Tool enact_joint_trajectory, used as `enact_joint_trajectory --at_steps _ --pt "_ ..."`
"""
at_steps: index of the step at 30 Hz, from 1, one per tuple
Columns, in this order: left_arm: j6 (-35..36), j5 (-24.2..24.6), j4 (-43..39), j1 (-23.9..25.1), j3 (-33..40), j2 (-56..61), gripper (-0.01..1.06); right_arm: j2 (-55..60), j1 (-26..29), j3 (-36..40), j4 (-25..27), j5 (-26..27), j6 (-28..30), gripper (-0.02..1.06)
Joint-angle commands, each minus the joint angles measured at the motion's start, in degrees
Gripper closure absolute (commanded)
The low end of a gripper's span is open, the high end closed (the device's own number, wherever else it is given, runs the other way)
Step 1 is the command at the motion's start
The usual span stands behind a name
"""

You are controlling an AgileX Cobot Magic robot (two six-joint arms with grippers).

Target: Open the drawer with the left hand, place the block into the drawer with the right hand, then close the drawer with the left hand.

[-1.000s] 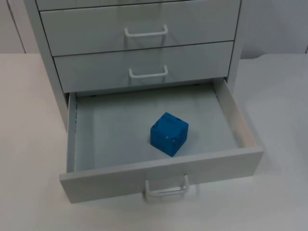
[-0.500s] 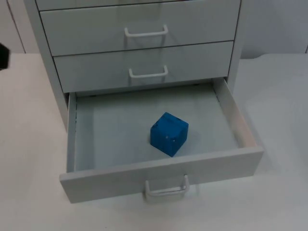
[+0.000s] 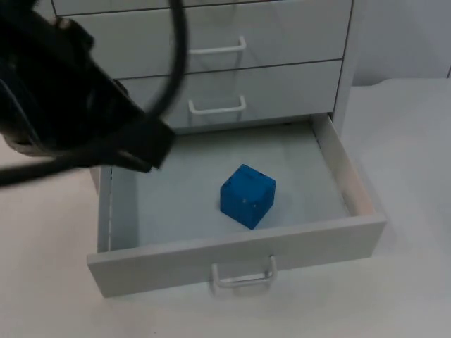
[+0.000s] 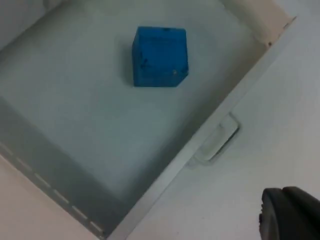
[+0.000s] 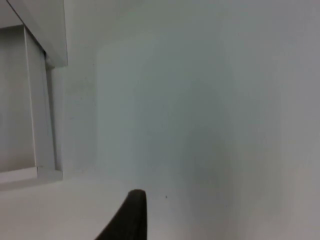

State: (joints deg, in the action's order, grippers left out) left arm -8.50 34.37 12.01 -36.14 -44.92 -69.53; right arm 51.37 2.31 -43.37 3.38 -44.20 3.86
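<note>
The bottom drawer [image 3: 232,248] of the grey cabinet stands pulled out, its white handle [image 3: 243,276] facing the table's front. A blue block [image 3: 246,196] lies on the drawer floor, right of the middle, touching no wall. My left arm reaches in from the upper left, and its gripper [image 3: 144,144] hangs above the drawer's back left corner, shut and empty. The left wrist view looks down on the block [image 4: 160,56], the drawer front's handle [image 4: 217,145] and one black fingertip [image 4: 287,215]. My right gripper's fingertip [image 5: 131,210] shows over bare table beside the cabinet; that gripper is open and waits.
Above the open drawer, two shut drawers [image 3: 211,98] with white handles [image 3: 215,48] make up the cabinet front. White table top [image 3: 412,148] spreads to the right and front of the cabinet. The right wrist view takes in the cabinet's side [image 5: 30,85] and the bare table top.
My left arm has swung into the top view from the left, over the drawer's back left corner, and its gripper has shut. Drawer and block have not moved.
</note>
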Motion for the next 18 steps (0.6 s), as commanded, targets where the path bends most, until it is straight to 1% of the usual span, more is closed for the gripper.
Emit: enact_joint_trajectory --at_steps 1,4,5,6,9,10,11,14,15,18 --pt "10.7 1.1 -12.0 -5.0 -1.9 -1.9 1.05 -0.3 -0.3 0.1 -0.1 0.5 0.5 -0.01" --pt "18.4 3.4 -26.1 -11.6 -3.4 -5.3 1.05 -0.3 -0.3 0.2 -0.1 0.5 0.5 -0.01" --pt "18.4 3.4 -26.1 -11.6 -3.4 -5.3 1.05 -0.3 -0.3 0.2 -0.1 0.5 0.5 -0.01" --pt "20.5 3.8 -32.0 -14.0 -3.5 -6.5 1.05 -0.3 -0.3 0.2 -0.1 0.5 0.5 -0.01" --pt "27.7 5.4 -43.1 -20.5 -3.5 -10.6 1.05 -0.3 -0.3 0.2 -0.1 0.5 0.5 -0.01" --pt "27.7 5.4 -43.1 -20.5 -3.5 -10.6 1.05 -0.3 -0.3 0.2 -0.1 0.5 0.5 -0.01" --pt "32.1 6.2 -48.4 -23.2 -3.5 -13.1 1.05 -0.3 -0.3 0.2 -0.1 0.5 0.5 -0.01" --pt "36.4 6.7 -54.5 -27.0 -3.5 -17.9 1.05 -0.3 -0.3 0.2 -0.1 0.5 0.5 -0.01" --pt "36.4 6.7 -54.5 -27.0 -3.5 -17.9 1.05 -0.3 -0.3 0.2 -0.1 0.5 0.5 -0.01" --pt "41.3 6.8 -61.7 -29.7 -3.5 -23.3 1.05 -0.3 -0.3 0.2 -0.1 0.5 0.5 -0.01"
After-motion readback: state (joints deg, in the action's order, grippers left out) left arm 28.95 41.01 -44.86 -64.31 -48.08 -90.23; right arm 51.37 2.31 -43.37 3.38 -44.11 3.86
